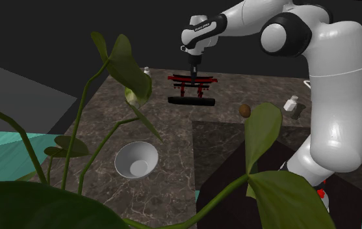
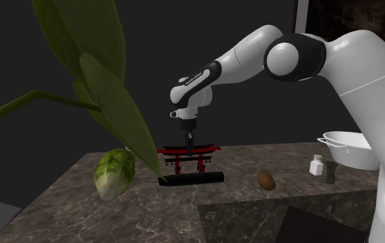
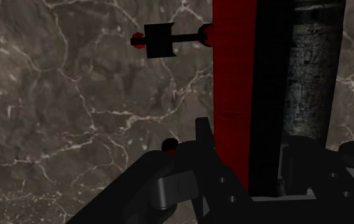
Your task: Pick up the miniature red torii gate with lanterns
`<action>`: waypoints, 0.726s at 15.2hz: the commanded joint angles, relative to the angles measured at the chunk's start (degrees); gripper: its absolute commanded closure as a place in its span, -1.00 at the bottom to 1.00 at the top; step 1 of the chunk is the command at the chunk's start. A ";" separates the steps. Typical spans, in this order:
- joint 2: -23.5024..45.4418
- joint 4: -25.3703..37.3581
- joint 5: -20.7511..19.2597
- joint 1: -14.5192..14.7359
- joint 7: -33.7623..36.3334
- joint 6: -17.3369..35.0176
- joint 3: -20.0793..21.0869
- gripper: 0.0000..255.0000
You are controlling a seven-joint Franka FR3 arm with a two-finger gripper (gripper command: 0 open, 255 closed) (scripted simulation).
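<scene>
The small red torii gate [image 1: 193,81] stands behind a black cylinder [image 1: 191,101] at the far side of the dark marble counter [image 1: 166,140]. My gripper [image 1: 195,70] comes straight down onto the gate's top beam [image 2: 188,148]. In the wrist view the gripper [image 3: 248,153] has its fingers [image 3: 204,137] pressed against either side of the red and black beam [image 3: 236,76]. A black lantern [image 3: 159,40] hangs off the beam on a thin rod. The cylinder [image 2: 191,178] appears to rest on the counter.
A white bowl [image 1: 136,159] sits nearer on the counter, and a brown nut-like lump [image 2: 266,181] lies beside the gate. Two shakers [image 2: 322,168] and a white pot [image 2: 350,148] stand by the arm. A green cabbage [image 2: 115,172] and big plant leaves [image 1: 127,65] crowd the other side.
</scene>
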 commanded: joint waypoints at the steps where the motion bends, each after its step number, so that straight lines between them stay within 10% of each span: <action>1: -0.28 0.27 -0.08 0.01 0.06 -0.60 -0.04 1.00; 11: -2.75 4.21 -0.77 0.03 0.64 -6.95 -0.42 1.00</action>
